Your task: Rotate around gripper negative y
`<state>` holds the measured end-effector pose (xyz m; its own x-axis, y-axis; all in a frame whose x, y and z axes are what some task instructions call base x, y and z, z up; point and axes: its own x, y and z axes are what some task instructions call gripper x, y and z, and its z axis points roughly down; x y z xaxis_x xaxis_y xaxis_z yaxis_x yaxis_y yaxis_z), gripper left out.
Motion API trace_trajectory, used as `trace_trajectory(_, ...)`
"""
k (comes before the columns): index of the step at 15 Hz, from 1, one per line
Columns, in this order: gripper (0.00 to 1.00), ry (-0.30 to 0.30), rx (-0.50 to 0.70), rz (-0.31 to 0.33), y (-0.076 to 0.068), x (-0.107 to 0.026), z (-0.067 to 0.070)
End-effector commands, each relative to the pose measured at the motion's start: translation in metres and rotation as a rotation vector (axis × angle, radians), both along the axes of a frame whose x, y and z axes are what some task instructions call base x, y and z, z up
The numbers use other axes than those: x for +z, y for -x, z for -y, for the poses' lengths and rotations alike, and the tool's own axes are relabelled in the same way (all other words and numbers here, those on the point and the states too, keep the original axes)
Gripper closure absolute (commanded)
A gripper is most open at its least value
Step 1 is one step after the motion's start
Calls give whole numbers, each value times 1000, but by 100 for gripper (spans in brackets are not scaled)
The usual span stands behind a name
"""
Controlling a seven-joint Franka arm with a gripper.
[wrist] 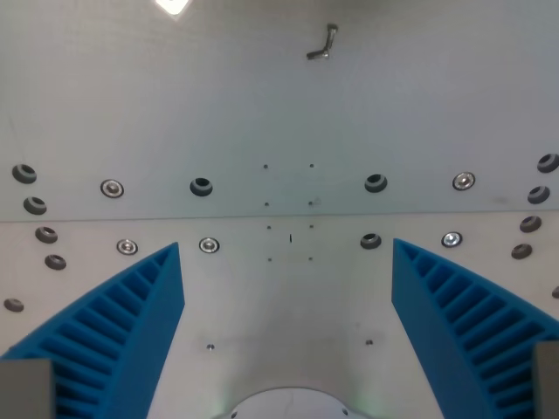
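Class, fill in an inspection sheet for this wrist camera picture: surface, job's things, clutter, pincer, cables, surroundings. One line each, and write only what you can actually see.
Surface: pale metal plate with a seam running across; rows of screws and open holes, such as one dark hole.
Job's things: nothing seen; only the pincer itself.
Clutter: one small bent metal piece lying near the top.
Pincer: pincer open, two blue ribbed fingers wide apart, nothing between them.
Cables: nothing seen.
Surroundings: a bright light reflection at the top edge; a pale rounded part at the bottom edge, too cropped to identify.
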<state>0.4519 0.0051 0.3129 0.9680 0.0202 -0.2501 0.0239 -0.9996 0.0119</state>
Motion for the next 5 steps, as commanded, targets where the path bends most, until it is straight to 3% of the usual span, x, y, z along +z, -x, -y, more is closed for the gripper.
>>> trace_trajectory(1, 0, 0, -2, -248, -8, 7, -1)
trace_trajectory(5, 0, 1, -2, -301, -8, 7, -1)
